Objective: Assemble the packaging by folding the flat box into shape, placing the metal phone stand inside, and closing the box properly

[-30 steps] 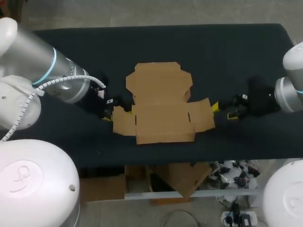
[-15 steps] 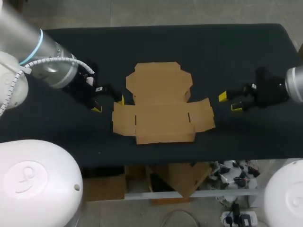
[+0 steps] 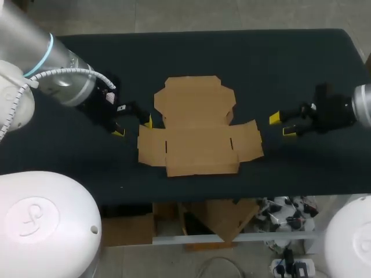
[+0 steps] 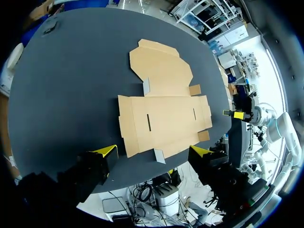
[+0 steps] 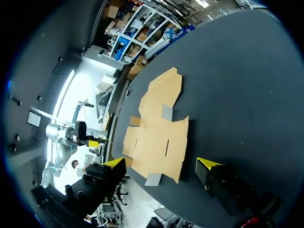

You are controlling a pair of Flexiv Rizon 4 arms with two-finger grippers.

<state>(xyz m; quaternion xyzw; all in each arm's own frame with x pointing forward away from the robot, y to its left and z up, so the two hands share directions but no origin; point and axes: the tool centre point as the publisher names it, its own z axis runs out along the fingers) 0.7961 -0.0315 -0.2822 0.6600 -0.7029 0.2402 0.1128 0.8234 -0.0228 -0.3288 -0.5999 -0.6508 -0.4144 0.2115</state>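
- Brown flat cardboard box (image 3: 197,130) lies unfolded at the middle of the black surface (image 3: 261,63); folding not begun.
- Both the left tool (image 3: 126,127) and the right tool (image 3: 281,125) are parted and empty, just beside the box's end flaps.
- Next, judged: raise the flaps.

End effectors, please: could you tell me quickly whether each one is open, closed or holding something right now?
Left end effector: open, holding nothing, just off the flat box.
Right end effector: open, holding nothing.

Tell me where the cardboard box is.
In the head view the flat box lies mid-table, between the left gripper and right gripper, touching neither.
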